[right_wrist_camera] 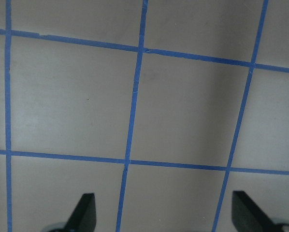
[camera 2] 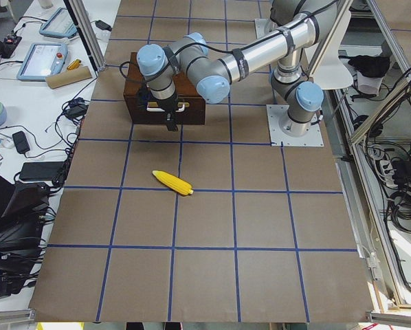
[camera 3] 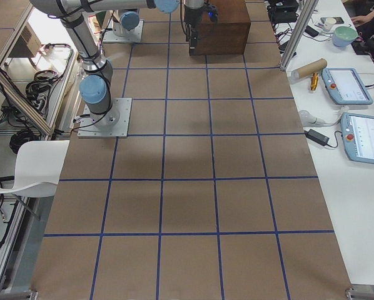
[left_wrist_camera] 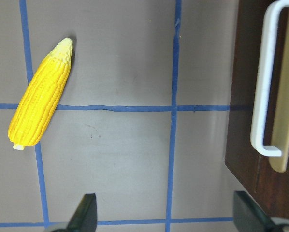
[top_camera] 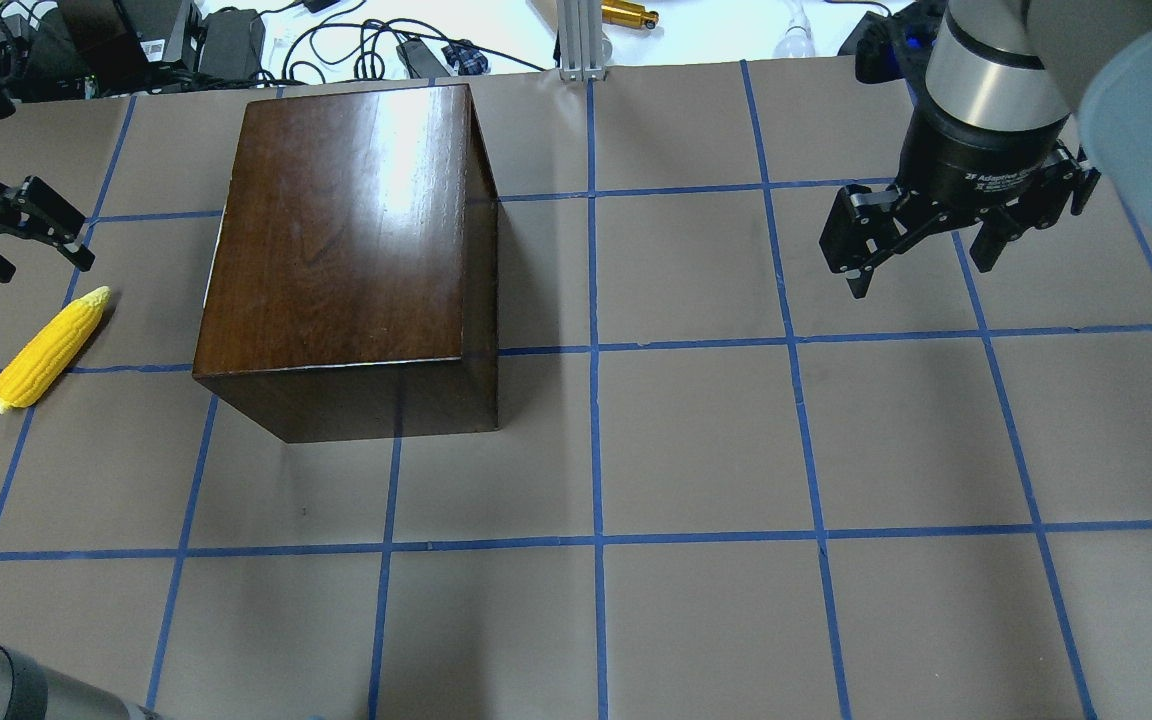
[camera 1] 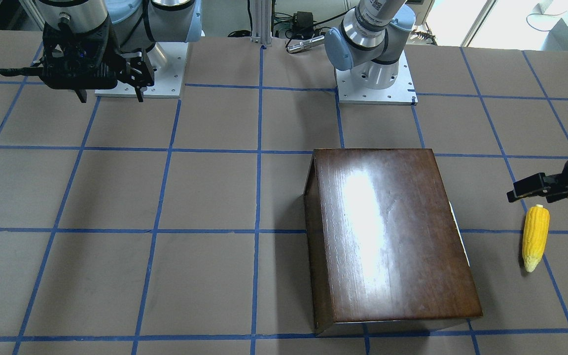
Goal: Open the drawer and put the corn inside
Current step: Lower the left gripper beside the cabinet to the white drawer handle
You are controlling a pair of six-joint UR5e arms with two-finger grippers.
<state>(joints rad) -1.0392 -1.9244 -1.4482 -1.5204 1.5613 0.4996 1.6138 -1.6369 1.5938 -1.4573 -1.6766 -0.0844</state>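
**Current step: drawer opening, not yet begun.**

1. The box (top_camera: 346, 240) stands on the bench (top_camera: 696, 440) close to the edge opposite the robot. The drawer (left_wrist_camera: 242, 96) is shut flush. Its front panel faces the bench's left end and carries a white loop handle (left_wrist_camera: 260, 82).
2. The corn (top_camera: 48, 348) lies flat on the bench between the drawer front and the left-end edge. It is apart from the box and nothing touches it.
3. The left tool (left_wrist_camera: 168, 217) hovers above the bench between the corn and the drawer front. Its fingers are spread wide and it carries nothing.
4. The right tool (top_camera: 921, 240) hangs over the robot's right half of the bench, well apart from the box. Its fingers are also spread and it is empty.

**Next move (judgement).**

- Bring the left tool to the handle with one finger on each side of the white bar. Close on the bar, then draw straight toward the left-end edge.
- Keep the pull in line with the drawer's travel, because the box may slide on the paper surface. The right tool could brace it.
- Check clearance first. The corn lies in front of the drawer and may obstruct it.
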